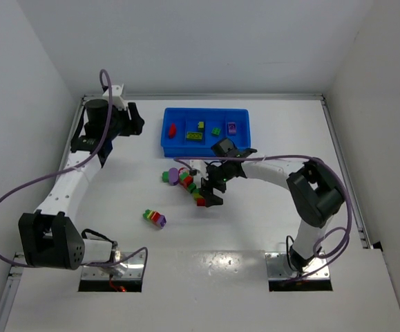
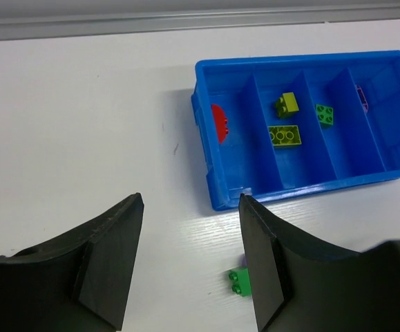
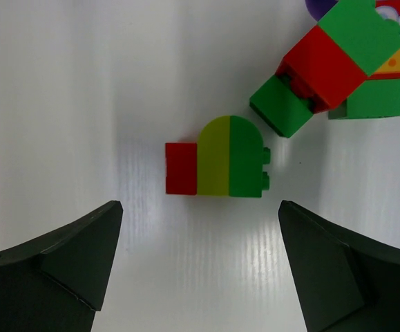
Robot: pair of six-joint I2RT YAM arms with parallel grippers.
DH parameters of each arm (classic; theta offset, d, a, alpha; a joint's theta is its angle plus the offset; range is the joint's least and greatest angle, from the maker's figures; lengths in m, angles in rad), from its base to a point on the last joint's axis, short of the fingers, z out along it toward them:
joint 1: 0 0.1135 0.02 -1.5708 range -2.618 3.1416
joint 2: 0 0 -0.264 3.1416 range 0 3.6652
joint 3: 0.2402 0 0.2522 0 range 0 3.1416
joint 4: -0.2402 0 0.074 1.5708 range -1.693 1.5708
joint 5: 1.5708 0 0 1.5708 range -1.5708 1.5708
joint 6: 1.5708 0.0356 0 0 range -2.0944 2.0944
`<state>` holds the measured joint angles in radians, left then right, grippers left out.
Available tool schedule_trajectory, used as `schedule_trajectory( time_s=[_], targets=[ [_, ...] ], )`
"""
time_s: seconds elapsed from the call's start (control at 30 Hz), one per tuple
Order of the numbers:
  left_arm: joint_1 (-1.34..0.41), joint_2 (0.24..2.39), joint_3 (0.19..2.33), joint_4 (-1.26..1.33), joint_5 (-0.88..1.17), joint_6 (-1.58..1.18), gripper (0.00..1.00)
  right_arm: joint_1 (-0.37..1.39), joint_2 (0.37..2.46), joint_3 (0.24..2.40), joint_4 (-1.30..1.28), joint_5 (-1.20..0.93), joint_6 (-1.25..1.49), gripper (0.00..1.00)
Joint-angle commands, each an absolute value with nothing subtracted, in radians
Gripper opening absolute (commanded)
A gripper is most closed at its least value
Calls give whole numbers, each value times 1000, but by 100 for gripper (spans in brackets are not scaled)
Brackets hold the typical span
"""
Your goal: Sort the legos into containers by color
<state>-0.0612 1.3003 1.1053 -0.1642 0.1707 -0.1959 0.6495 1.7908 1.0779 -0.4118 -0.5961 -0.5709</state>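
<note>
The right gripper (image 3: 200,211) gapes empty above a red-yellow-green stack (image 3: 217,158), likely squaring up to grab it. The left gripper (image 2: 189,200), half open and empty, hovers at nine o'clock of the tray (image 2: 201,138).

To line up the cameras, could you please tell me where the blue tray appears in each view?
Top external: the blue tray sits at upper centre.
Left wrist: the tray fills the upper right.
Right wrist: not in it.
Shared landmark: the flat yellow brick in the tray's second compartment from the left, visible in both of those views.
</note>
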Motion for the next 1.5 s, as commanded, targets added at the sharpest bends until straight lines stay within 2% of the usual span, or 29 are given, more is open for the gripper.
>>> schedule_trajectory(
  time_s=[0.0, 0.17, 0.6, 0.67, 0.7, 0.8, 0.83, 0.9, 0.93, 1.0, 1.07, 1.2, 1.3, 1.47],
  targets=[
    [-41, 1272, 1086, -141, 190, -201, 63, 679, 1798, 1063, -275, -528, -589, 96],
    [-20, 1262, 1066, -130, 210, -192, 63, 699, 1818, 1054, -227, -480, -580, 99],
    [18, 1281, 1048, -121, 249, -192, 63, 745, 1898, 1106, -256, -479, -580, 99],
    [18, 1281, 1048, -121, 249, -192, 63, 746, 1908, 1106, -256, -479, -580, 96],
    [18, 1281, 1048, -121, 258, -183, 63, 746, 1917, 1115, -246, -479, -580, 93],
    [28, 1281, 1026, -121, 270, -183, 63, 746, 1928, 1124, -223, -469, -558, 76],
    [28, 1281, 1026, -121, 270, -183, 63, 746, 1928, 1124, -222, -457, -558, 60],
    [28, 1272, 1017, -121, 314, -183, 63, 746, 1928, 1124, -222, -457, -549, 44],
    [28, 1272, 1006, -121, 331, -193, 63, 746, 1912, 1124, -222, -457, -549, 28],
    [28, 1263, 988, -91, 415, -212, 62, 726, 1882, 1124, -245, -466, -549, 15],
    [37, 1250, 967, -60, 504, -257, 61, 716, 1808, 1124, -273, -466, -549, 10],
    [11, 1227, 899, 41, 785, -373, 61, 681, 1639, 1114, -317, -476, -549, 10],
    [-53, 1274, 899, 41, 901, -396, 61, 681, 1539, 1068, -307, -442, -577, 10],
    [-132, 1334, 930, 106, 946, -480, 61, 706, 1414, 1020, -247, -385, -666, 10]
  ],
)
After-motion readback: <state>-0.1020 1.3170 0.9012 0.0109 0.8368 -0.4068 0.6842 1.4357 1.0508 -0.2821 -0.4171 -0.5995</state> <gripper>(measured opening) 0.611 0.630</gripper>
